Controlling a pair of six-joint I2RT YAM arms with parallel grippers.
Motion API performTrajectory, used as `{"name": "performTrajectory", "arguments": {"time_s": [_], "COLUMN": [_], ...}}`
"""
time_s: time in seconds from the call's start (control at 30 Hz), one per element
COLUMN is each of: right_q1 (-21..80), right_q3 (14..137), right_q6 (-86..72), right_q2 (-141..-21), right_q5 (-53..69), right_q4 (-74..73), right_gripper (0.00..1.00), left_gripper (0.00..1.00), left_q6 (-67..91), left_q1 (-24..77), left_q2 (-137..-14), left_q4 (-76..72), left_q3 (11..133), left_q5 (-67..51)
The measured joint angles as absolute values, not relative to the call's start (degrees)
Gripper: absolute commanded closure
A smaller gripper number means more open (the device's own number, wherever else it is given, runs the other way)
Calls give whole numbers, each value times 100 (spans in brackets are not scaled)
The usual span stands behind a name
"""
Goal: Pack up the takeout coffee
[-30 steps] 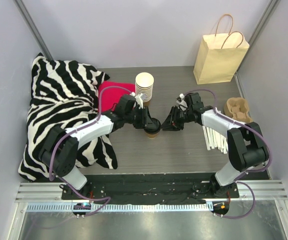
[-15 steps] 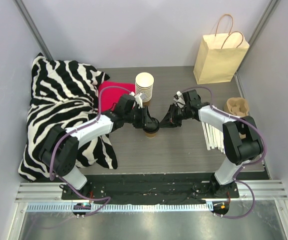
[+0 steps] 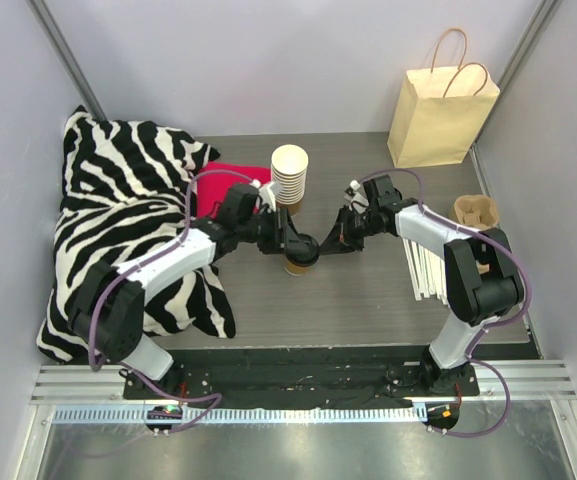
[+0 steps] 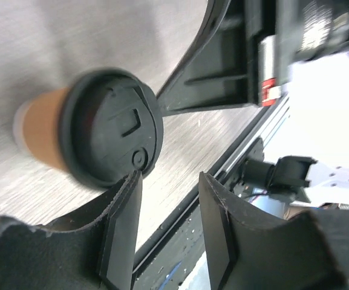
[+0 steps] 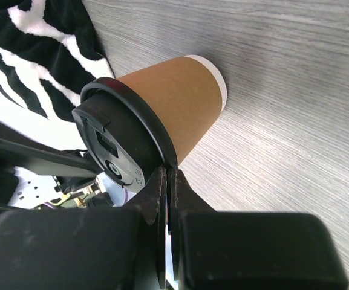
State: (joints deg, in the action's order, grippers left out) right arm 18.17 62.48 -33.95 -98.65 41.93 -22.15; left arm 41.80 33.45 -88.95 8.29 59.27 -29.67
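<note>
The takeout coffee (image 3: 299, 256), a brown paper cup with a black lid, stands upright on the table between both arms. In the left wrist view the cup (image 4: 104, 136) lies just outside my left gripper (image 4: 168, 208). That gripper is open, its gap shows only table, and one fingertip (image 4: 129, 187) sits at the lid's edge. My left gripper (image 3: 288, 238) is on the cup's left. My right gripper (image 3: 326, 245) comes from the right. In the right wrist view it (image 5: 167, 175) is shut, with its tips against the lid rim of the cup (image 5: 162, 106).
A tan paper bag (image 3: 440, 112) stands at the back right. A stack of cream cups (image 3: 289, 172) is just behind the coffee. A zebra cloth (image 3: 128, 220) and red cloth (image 3: 230, 178) lie left. A cardboard cup carrier (image 3: 476, 215) and white sticks (image 3: 430, 272) lie right.
My right gripper has closed and moved left up to the cup's lid. My left gripper has opened off the cup and drawn back slightly. The cup stays in place.
</note>
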Motion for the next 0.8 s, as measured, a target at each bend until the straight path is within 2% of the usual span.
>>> {"name": "performTrajectory", "arguments": {"time_s": [0.3,0.57,0.8], "right_q1": [1817,1848,2102], "right_q3": [6488,6952,7435], "right_q6": [-3253,-2899,-2281], "right_q2": [-10108,-10217,-10315], "right_q5": [4346,4368,4167], "right_q4": [-2414,-2801,-3527], "right_gripper": [99,99,99], "left_gripper": [56,67,73], "left_q6": [4010,4005,4163], "left_q1": [2696,2655,2499], "left_q2": [-7926,-8228,-8486], "left_q4": [1227,1396,1142], "left_q3": [5791,5544,5319], "left_q5": [-2891,-2849,-2877]}}
